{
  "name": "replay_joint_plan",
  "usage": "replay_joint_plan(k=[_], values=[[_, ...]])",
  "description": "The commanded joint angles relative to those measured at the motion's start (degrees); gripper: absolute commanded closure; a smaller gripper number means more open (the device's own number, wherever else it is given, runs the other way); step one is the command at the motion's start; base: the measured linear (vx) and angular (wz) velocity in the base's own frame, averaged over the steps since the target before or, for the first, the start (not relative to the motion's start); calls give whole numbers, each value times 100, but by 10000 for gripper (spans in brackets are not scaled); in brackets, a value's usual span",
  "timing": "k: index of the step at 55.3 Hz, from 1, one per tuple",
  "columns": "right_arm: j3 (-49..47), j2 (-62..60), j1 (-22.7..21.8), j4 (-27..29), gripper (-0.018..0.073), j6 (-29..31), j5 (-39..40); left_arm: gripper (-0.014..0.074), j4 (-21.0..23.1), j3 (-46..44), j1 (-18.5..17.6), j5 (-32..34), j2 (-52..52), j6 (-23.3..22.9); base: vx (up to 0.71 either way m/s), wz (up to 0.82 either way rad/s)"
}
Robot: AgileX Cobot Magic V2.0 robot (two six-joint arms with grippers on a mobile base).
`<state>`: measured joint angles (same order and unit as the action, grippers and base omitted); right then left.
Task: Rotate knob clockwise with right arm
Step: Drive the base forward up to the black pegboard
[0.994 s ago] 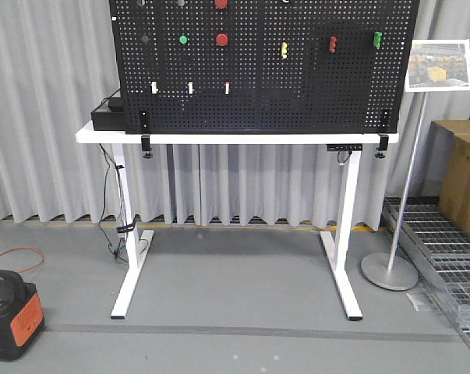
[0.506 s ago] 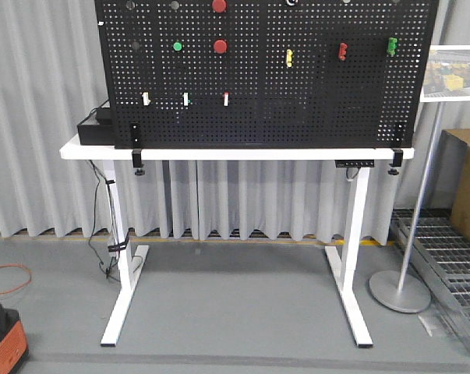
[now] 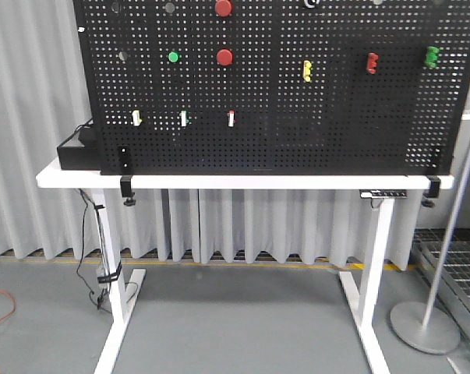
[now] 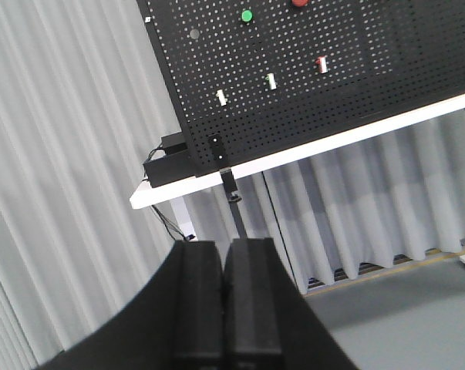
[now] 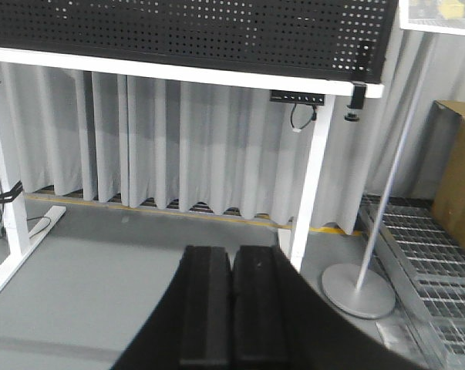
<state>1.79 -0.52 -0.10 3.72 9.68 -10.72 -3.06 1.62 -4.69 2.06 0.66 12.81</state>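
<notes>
While right fingers (image 5: pixel 209 308) press shut — lower red knob (image 3: pixel 224 57) untouched.

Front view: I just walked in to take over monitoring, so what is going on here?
Nothing is being handled yet. The robot faces the black pegboard clamped to the white table, well short of it. The left gripper and right gripper are both shut and empty, above the floor. The red knob on the board is untouched.

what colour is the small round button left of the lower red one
The button is green; exterior front-facing view shows it best.
</notes>
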Motion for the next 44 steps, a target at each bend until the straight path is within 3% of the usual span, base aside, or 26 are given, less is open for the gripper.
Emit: replay_joint_plan(k=[1,44], values=[[43,-83,-3,-45,567,-5,489,603,30,187,-45,440,92,-22,39,2],[43,-83,-3,-45,567,-5,489,603,30,187,-45,440,92,-22,36,-6]])
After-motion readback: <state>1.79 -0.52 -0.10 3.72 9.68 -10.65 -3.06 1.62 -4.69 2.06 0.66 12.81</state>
